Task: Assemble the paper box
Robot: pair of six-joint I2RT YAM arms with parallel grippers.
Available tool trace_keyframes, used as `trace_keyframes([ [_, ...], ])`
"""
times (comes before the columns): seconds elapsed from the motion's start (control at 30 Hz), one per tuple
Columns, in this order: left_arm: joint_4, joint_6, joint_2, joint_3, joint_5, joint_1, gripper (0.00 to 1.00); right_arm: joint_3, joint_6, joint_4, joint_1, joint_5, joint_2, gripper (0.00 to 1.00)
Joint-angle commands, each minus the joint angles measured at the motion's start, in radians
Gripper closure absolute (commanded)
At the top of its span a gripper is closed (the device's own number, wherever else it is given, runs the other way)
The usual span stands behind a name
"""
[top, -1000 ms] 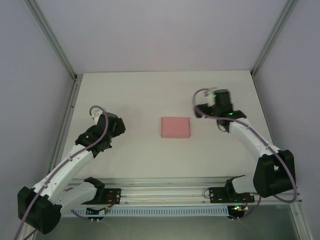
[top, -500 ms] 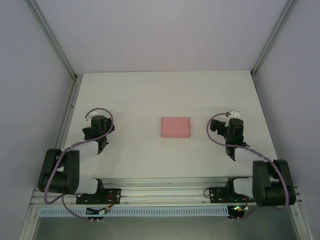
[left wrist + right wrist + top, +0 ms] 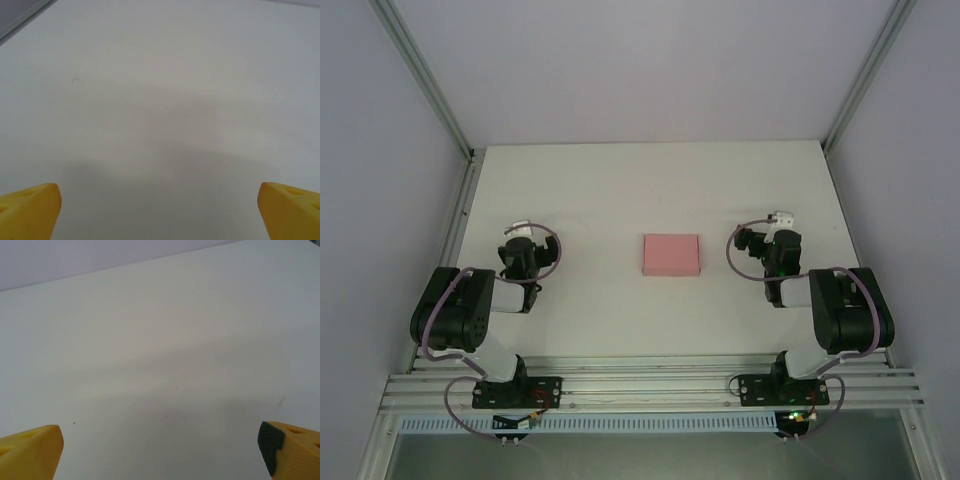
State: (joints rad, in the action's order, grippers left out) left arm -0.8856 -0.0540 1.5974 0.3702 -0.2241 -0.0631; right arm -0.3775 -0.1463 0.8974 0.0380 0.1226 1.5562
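paper box [image 3: 671,255] on white table [image 3: 620,190]

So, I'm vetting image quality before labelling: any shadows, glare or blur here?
Top view: even soft light, sharp, no glare; the pink box barely shadows the table. Left wrist view: faint broad shadow, yellow fingers soft at the corners. Right wrist view: the same.

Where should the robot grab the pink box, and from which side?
Probably its near and far long edges, coming straight down from above. The pink box lies flat and low on the table with bare space all round, and that span is its shorter one, so a grip may fit across it more easily.
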Motion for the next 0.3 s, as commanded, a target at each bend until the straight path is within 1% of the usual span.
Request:
trace_keyframes([
  [0.0,-0.062,0.022,-0.004,0.008,0.019,-0.001,0.00,-0.012,-0.008,0.018,-0.004,0.002,-0.006,0.00],
  [0.27,-0.055,0.022,-0.007,0.010,0.020,-0.001,0.00,-0.013,-0.008,0.011,-0.004,-0.009,-0.006,0.00],
])
